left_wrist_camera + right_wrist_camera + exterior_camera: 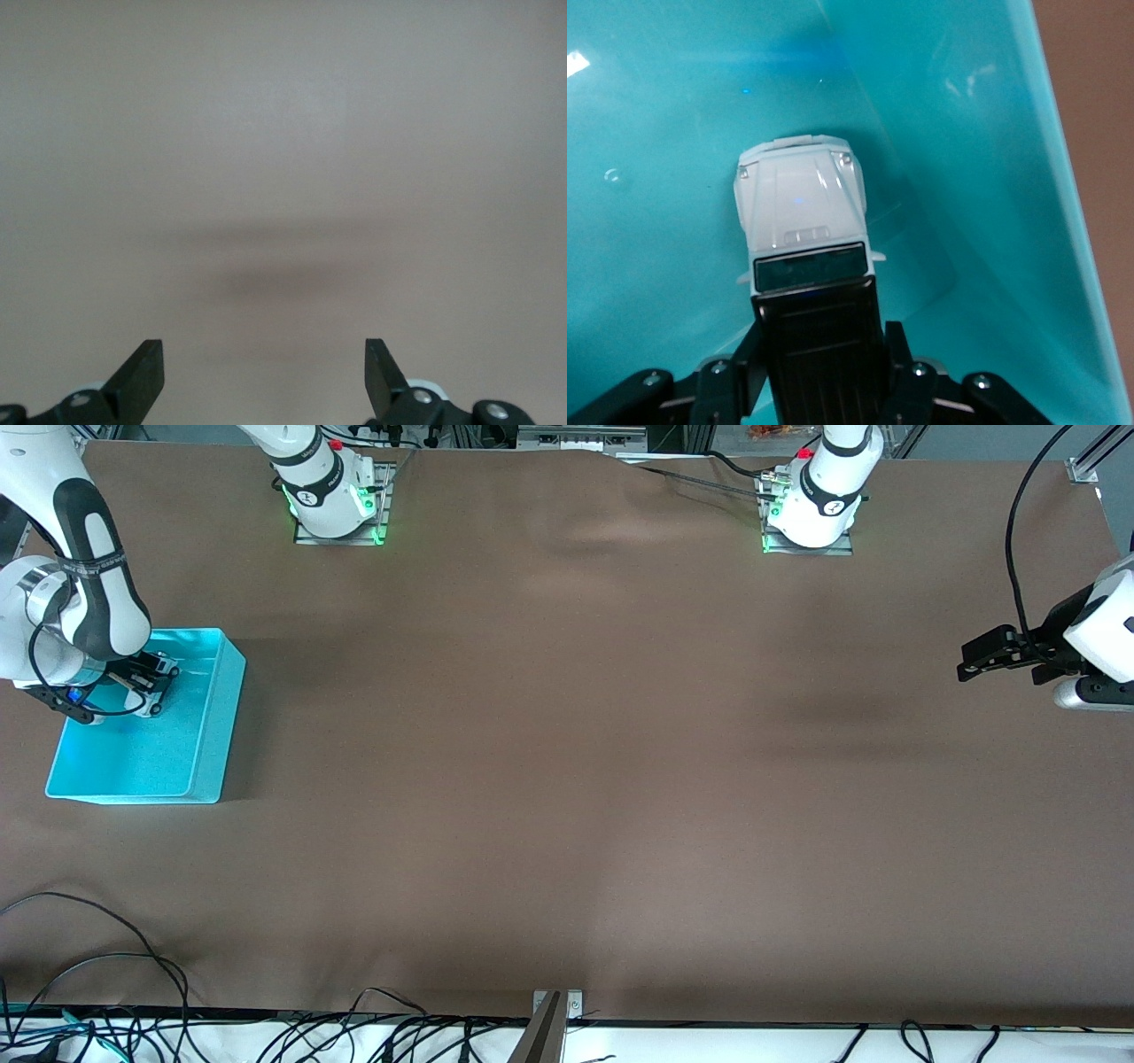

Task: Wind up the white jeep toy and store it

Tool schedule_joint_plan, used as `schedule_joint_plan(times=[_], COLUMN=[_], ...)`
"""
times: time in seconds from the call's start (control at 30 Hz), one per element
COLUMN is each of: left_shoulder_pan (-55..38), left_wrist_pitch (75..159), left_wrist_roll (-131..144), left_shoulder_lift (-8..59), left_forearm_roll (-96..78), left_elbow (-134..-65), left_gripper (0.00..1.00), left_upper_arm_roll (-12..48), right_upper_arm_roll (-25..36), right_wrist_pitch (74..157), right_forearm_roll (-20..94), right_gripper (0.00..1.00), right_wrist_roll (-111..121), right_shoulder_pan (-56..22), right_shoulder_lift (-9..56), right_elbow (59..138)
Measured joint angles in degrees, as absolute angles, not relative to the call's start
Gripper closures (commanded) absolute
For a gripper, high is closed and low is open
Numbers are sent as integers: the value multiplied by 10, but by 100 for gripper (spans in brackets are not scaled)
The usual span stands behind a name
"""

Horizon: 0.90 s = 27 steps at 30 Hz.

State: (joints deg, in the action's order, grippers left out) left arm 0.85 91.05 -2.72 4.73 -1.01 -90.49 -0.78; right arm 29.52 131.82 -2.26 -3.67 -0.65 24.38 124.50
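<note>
Two arms work at a brown counter (567, 779). The right pincer (146, 682) is down inside a turquoise bin (213, 726) that sits at the right arm's end of the counter. Its fingers (749, 354) are pressed against the two sides of the white jeep toy (802, 212), pinching the car by its black-roofed rear half. In the right wrist view the jeep's white hood and dark windshield stick out past the fingertips, with the bin's turquoise floor and one sloping wall around it. Whether the wheels touch the bin's floor I cannot tell. In the front view the jeep (159, 669) shows only as a small white and black shape next to the right arm's wrist, in the half of the bin farther from the front camera.

The left arm waits at its own end of the counter. The left pincer (997, 655) hangs over bare brown cloth, well apart from the bin, with its fingers (142, 376) spread wide and nothing between them. Its wrist view shows only cloth and a soft shadow under the fingertips.

Black cables (89, 974) lie along the counter's edge nearest the front camera.
</note>
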Motion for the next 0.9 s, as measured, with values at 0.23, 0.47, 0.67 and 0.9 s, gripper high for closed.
schedule_joint_plan(times=[0.23, 0.47, 0.67, 0.9], left_shoulder_pan=[8, 8, 8, 8], left_wrist_pitch=[911, 911, 911, 911], left_wrist_roll=[-27, -27, -27, -27], left_shoulder_lift=[47, 47, 47, 47], left_forearm_roll=[-10, -10, -10, -10], left_elbow=[-905, -905, -905, -905], left_gripper=[0, 0, 0, 0], left_upper_arm_roll=[-8, -8, -8, -8], right_upper_arm_roll=[295, 295, 296, 301], right_wrist_pitch=[1327, 1335, 1334, 1309], right_forearm_roll=[-23, -23, -23, -23], right_gripper=[59, 0, 0, 0], right_wrist_roll=[-31, -30, -30, -30], right_shoulder_pan=[-3, -2, -2, -2], right_shoulder_lift=[254, 258, 257, 239], right_elbow=[1248, 1252, 1252, 1246])
